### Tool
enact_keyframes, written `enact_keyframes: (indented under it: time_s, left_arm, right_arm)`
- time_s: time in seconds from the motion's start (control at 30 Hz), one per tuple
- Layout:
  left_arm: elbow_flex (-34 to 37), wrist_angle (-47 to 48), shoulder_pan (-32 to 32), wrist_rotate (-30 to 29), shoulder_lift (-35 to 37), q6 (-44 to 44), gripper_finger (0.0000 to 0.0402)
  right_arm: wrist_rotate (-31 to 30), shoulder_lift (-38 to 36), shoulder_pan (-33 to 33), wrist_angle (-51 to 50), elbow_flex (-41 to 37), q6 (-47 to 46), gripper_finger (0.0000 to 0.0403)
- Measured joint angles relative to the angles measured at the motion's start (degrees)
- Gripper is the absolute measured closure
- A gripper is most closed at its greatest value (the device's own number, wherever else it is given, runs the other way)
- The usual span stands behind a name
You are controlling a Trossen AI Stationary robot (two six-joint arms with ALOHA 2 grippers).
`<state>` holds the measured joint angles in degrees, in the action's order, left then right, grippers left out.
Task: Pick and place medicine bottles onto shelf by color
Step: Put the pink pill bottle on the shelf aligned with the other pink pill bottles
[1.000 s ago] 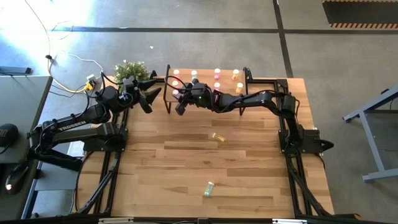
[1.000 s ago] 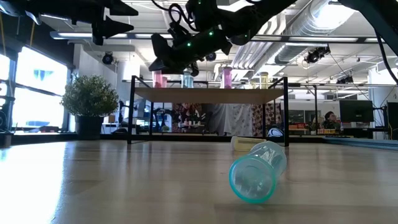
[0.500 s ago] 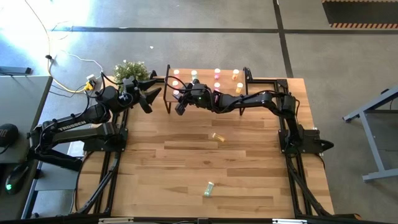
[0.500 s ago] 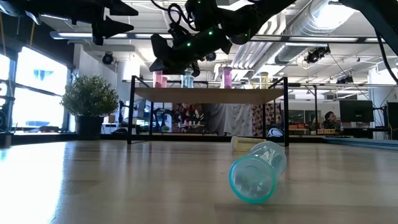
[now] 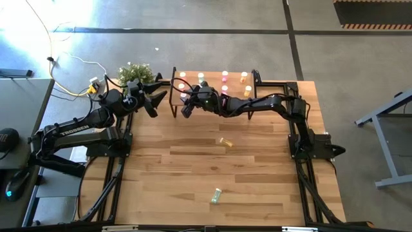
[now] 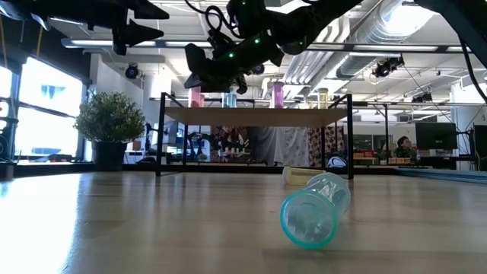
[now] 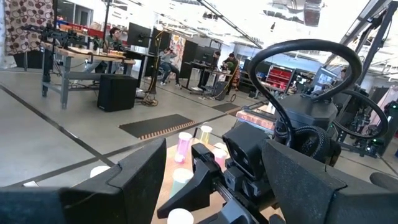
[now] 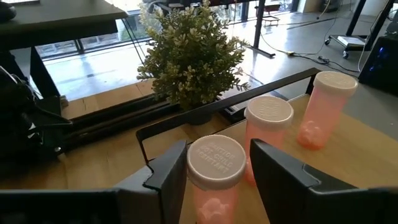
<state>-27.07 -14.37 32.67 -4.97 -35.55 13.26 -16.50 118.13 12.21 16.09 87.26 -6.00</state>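
While the right gripper (image 8: 214,171) stands spread around a salmon-red bottle (image 8: 214,177) upright on the shelf (image 8: 360,146), two bottles beside it look light, rigid, slick; grasp mid-body.

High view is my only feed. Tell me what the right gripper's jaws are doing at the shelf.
Observer: The right gripper has its jaws open on either side of a salmon-red bottle, with a gap showing on each side.
Operator: Report how that bottle stands.
Observer: It stands upright on the shelf, white cap up, with two more salmon-red bottles standing beyond it.
Operator: Describe the green bottle on the table.
Observer: The mint-green bottle lies on its side, one round end towards the low camera.
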Motion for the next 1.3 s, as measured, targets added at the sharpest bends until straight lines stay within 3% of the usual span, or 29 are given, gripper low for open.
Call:
enact_keyframes:
  time_s: [0.73, 1.17, 1.3]
  left_arm:
    - [0.0, 1.6, 0.0, 1.5, 0.0, 0.0, 0.0145]
    - [0.0, 3.3, 0.0, 1.6, 0.0, -2.0, 0.0145]
    - [0.0, 4.5, 0.0, 1.8, 0.0, -2.0, 0.0145]
  right_arm:
    - [-0.5, -2.7, -0.4, 3.0, 0.1, -0.5, 0.0235]
    - [-5.6, -9.4, -3.6, -10.5, 0.1, 0.0, 0.0246]
    - [-4.6, -9.4, -4.7, -15.6, 0.1, 0.0, 0.0259]
